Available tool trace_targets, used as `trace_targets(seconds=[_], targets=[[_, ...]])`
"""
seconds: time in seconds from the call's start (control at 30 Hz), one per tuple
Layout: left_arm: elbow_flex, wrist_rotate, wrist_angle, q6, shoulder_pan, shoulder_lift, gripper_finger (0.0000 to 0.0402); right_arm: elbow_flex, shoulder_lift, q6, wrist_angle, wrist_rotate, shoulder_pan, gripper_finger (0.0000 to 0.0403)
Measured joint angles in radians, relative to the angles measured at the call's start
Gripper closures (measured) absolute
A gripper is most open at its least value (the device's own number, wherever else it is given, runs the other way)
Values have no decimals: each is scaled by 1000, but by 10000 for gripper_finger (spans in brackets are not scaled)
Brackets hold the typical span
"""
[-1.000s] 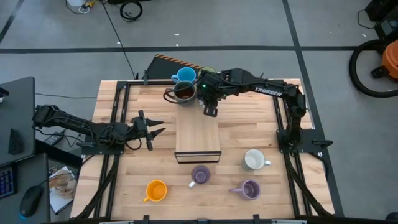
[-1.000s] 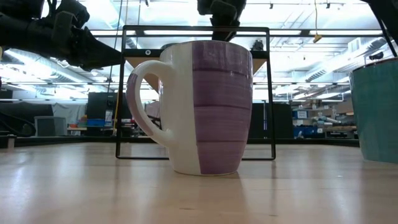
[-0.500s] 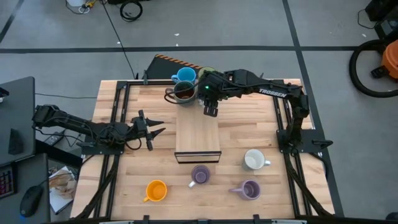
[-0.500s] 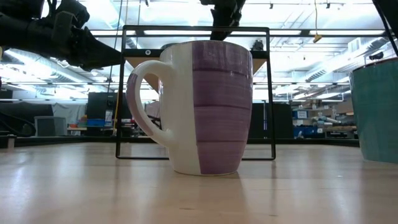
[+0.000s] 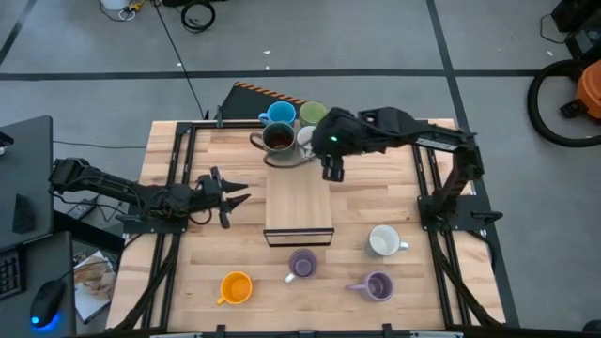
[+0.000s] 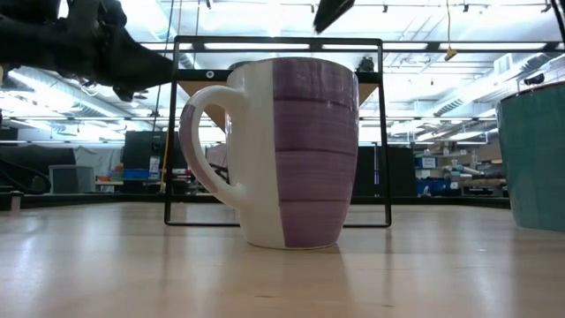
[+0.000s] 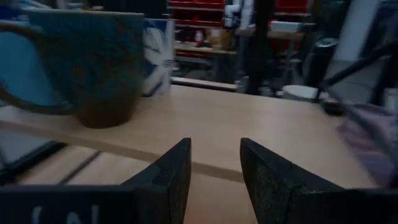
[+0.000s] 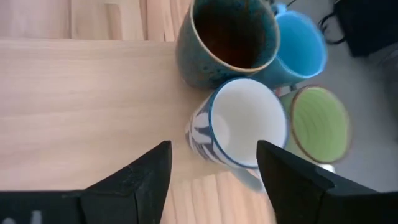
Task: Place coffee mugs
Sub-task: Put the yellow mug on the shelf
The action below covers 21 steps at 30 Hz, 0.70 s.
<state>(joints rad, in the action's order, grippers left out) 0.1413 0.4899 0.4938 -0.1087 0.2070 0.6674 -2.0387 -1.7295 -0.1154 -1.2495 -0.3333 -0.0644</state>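
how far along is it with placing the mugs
About halfway, judging by positions. Done: four mugs cluster at the far end of the raised board: blue mug, green mug, dark brown mug, white patterned mug. In hand: nothing; the right gripper is open above the board beside that cluster, the left gripper waits open. Left: orange mug, two lavender mugs, white mug.

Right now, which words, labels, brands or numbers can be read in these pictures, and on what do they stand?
No text reads clearly.
White marks behind the left pincer: too blurred to read.
Pale marks on the right arm: too small to read.
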Motion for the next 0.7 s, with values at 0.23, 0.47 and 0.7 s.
trace_targets(seconds=[0.23,0.47,0.7], targets=[[110,-84,-216,-108,0,0,258,127,135,31,25,-68,88,163],[313,-197,-603,-202,33,58,258,434,305,65,225,-68,147,163],[438,-338,-675,-337,130,154,258,720,441,104,419,-67,200,163]])
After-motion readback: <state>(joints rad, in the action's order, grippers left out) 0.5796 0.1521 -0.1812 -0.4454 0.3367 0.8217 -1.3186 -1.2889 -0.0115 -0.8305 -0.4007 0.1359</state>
